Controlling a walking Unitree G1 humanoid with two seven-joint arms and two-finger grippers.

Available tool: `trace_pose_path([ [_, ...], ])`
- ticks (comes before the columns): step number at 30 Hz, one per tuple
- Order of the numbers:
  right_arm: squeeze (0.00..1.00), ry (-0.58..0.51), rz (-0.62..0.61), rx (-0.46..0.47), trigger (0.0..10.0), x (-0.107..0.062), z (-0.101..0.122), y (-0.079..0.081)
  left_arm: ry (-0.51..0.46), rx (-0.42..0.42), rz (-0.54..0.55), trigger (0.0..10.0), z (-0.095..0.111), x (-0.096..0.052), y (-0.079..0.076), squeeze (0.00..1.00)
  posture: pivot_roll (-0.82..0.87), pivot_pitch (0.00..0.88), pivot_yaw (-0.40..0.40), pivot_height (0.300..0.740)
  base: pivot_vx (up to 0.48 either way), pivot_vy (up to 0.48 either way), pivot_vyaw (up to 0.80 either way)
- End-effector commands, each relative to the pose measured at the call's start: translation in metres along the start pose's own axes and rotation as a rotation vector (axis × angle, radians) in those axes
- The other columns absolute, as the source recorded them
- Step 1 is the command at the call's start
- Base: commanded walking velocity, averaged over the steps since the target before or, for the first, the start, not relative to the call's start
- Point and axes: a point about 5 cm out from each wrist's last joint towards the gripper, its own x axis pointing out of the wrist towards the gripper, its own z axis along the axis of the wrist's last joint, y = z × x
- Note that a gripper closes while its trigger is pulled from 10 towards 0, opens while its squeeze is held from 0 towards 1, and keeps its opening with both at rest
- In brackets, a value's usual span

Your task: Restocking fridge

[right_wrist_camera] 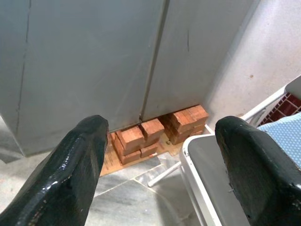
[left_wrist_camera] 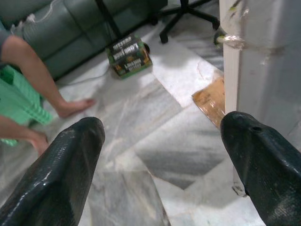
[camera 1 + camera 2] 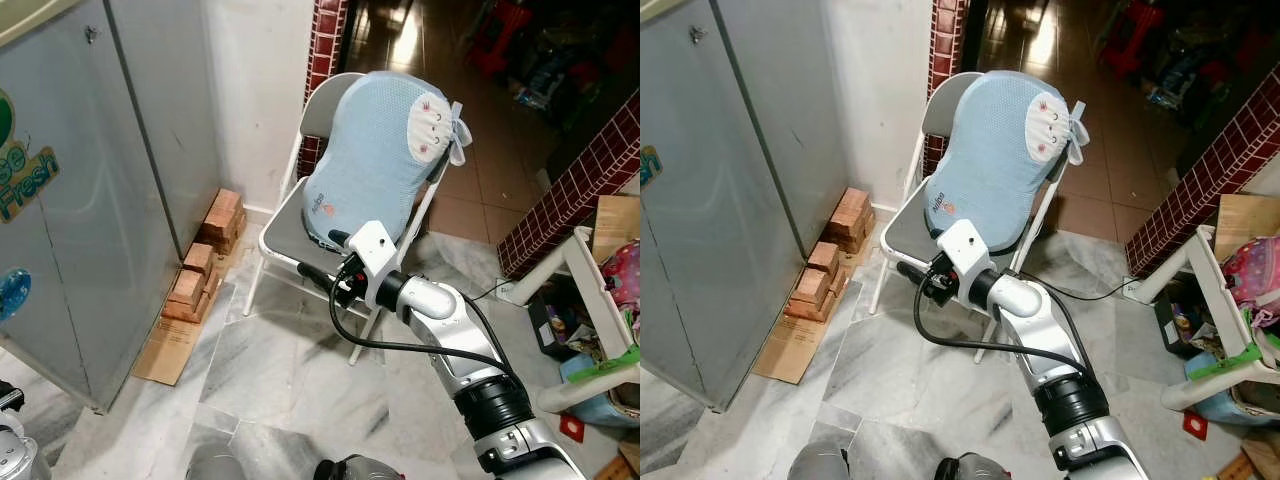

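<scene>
My right gripper [image 3: 318,275] is spread wide, holding nothing, by the white folding chair [image 3: 283,225]. My left gripper [image 2: 162,155] is wide too. The big grey metal fridge [image 3: 90,190] stands open; its door looks heavy and smooth, so I'd pull its edge.

Fridge [image 3: 70,220] clad in smooth matt grey metal. Floor [image 3: 290,370] laid in glossy veined marble. Rough red bricks [image 3: 205,255] stacked. Chair [image 3: 290,215] painted metal; cushion [image 3: 375,150] pale blue cloth.

Grey fridge [image 3: 90,200], pale-blue cushion [image 3: 370,150], reddish bricks [image 3: 205,250], white-grey marble floor [image 3: 290,380].
</scene>
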Motion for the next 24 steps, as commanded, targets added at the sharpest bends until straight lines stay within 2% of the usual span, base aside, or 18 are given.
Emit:
trace_pose_path([
  [1,0.00,0.025,-0.016,-0.012,10.0,-0.004,-0.005,-0.004,-0.078,0.011,-0.079,10.0,0.013,-0.014,-0.018,0.00,0.13,0.053,-0.090,0.740,0.000,0.000,0.00],
  [2,0.00,0.028,-0.024,-0.014,10.0,-0.005,-0.006,-0.005,-0.104,0.018,-0.108,10.0,0.016,-0.018,-0.023,0.00,0.13,0.053,-0.090,0.740,0.000,0.000,0.00],
  [3,0.00,0.042,-0.051,-0.015,10.0,-0.007,-0.008,-0.008,-0.153,0.005,-0.196,10.0,0.023,-0.030,-0.038,0.00,0.13,0.053,-0.091,0.740,0.000,0.000,0.00],
  [5,0.00,0.053,-0.070,-0.017,10.0,-0.007,-0.009,-0.010,-0.176,-0.005,-0.261,10.0,0.027,-0.037,-0.049,0.00,0.12,0.054,-0.090,0.740,0.000,0.000,0.00],
  [6,0.00,0.072,-0.111,-0.025,10.0,-0.009,-0.012,-0.013,-0.224,0.006,-0.360,10.0,0.032,-0.049,-0.065,0.00,0.12,0.053,-0.091,0.740,0.000,0.000,0.00],
  [7,0.00,0.072,-0.111,-0.025,10.0,-0.009,-0.012,-0.013,-0.224,0.006,-0.360,10.0,0.032,-0.049,-0.065,0.00,0.12,0.053,-0.091,0.740,0.000,0.000,0.00],
  [8,0.00,0.087,-0.153,-0.021,10.0,-0.011,-0.015,-0.016,-0.280,0.028,-0.468,10.0,0.036,-0.060,-0.079,0.00,0.12,0.054,-0.091,0.740,0.000,0.000,0.00],
  [10,0.00,0.099,-0.202,-0.010,10.0,-0.013,-0.018,-0.020,-0.324,0.057,-0.557,10.0,0.039,-0.070,-0.091,0.00,0.11,0.052,-0.091,0.740,0.000,0.000,0.00],
  [12,0.00,0.101,-0.225,0.002,10.0,-0.016,-0.018,-0.022,-0.330,0.048,-0.592,10.0,0.041,-0.072,-0.094,0.00,0.11,0.051,-0.089,0.740,0.000,0.000,0.00],
  [14,0.00,0.095,-0.234,0.008,10.0,-0.017,-0.018,-0.023,-0.328,0.044,-0.581,10.0,0.042,-0.070,-0.093,0.00,0.10,0.053,-0.089,0.740,0.000,0.000,0.00],
  [16,0.00,0.076,-0.262,0.035,10.0,-0.019,-0.016,-0.025,-0.313,0.012,-0.526,10.0,0.050,-0.057,-0.090,0.00,0.10,0.055,-0.089,0.740,0.000,0.000,0.00],
  [18,0.00,0.061,-0.287,0.046,10.0,-0.021,-0.015,-0.027,-0.317,0.003,-0.522,10.0,0.055,-0.052,-0.089,0.00,0.10,0.057,-0.090,0.740,0.000,0.000,0.00],
  [22,0.00,0.041,-0.327,0.107,10.0,-0.026,-0.015,-0.026,-0.336,-0.025,-0.553,10.0,0.065,-0.048,-0.094,0.00,0.09,0.060,-0.092,0.740,0.000,0.000,-0.12],
  [24,0.00,0.033,-0.332,0.107,10.0,-0.028,-0.015,-0.025,-0.342,-0.024,-0.565,10.0,0.067,-0.048,-0.096,0.00,0.08,0.059,-0.091,0.740,0.000,0.000,-0.24],
])
